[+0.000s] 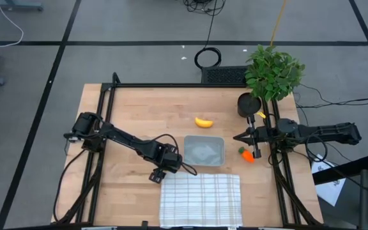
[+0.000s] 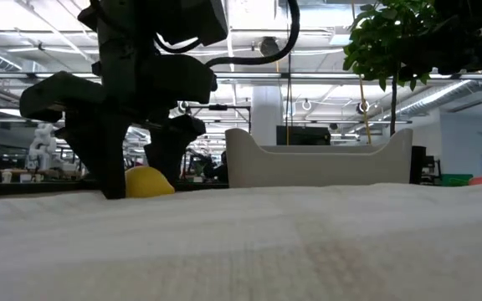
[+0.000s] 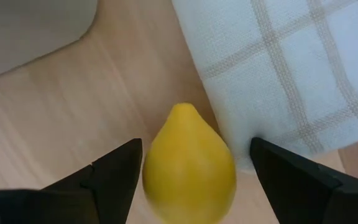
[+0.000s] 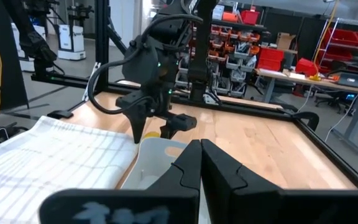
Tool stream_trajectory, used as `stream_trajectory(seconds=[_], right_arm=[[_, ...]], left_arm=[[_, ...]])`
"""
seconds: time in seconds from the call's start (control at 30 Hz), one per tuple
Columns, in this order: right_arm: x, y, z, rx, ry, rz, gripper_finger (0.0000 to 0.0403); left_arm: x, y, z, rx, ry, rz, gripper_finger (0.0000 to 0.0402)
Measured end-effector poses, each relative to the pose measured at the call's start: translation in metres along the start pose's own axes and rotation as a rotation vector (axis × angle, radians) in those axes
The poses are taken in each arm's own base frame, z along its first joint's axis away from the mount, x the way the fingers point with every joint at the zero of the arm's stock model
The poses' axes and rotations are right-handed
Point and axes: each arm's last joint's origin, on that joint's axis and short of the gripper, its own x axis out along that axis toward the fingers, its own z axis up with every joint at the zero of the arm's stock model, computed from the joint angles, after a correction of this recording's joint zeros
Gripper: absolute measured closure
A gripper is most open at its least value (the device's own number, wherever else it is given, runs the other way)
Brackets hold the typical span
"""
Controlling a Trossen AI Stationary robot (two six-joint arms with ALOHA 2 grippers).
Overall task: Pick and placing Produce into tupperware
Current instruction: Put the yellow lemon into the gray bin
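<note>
A yellow lemon (image 3: 188, 165) lies on the wooden table beside the far left corner of the checked cloth (image 3: 291, 68). My left gripper (image 3: 196, 144) points down over it, open, one finger close on each side of the lemon. The clear tupperware (image 1: 204, 151) stands just right of that gripper, with nothing in it. The banana (image 1: 203, 122) lies beyond the tupperware. The carrot (image 1: 246, 154) lies to the tupperware's right, under my right gripper (image 1: 245, 137), which hangs level and shut with nothing in it.
The white checked cloth (image 1: 200, 199) covers the table's near middle, and its corner lies next to one left finger (image 3: 291, 177). A black pot (image 1: 249, 103) and a leafy plant (image 1: 273, 70) stand at the far right. Bare wood lies left of the left arm.
</note>
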Motion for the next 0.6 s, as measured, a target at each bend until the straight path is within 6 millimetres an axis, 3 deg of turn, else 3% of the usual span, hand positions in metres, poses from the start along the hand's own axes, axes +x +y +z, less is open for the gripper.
stream_trajectory(seconds=[0.47, 0.6], right_arm=[[0.0, 0.0, 0.0, -0.002, 0.0, 0.0, 0.0403], [0.0, 0.0, 0.0, -0.002, 0.0, 0.0, 0.0403]], left_arm=[[-0.0007, -0.0005, -0.0001, -0.002, -0.001, -0.005, 0.0218], [-0.0009, -0.0006, -0.0007, -0.003, 0.005, -0.005, 0.0213]])
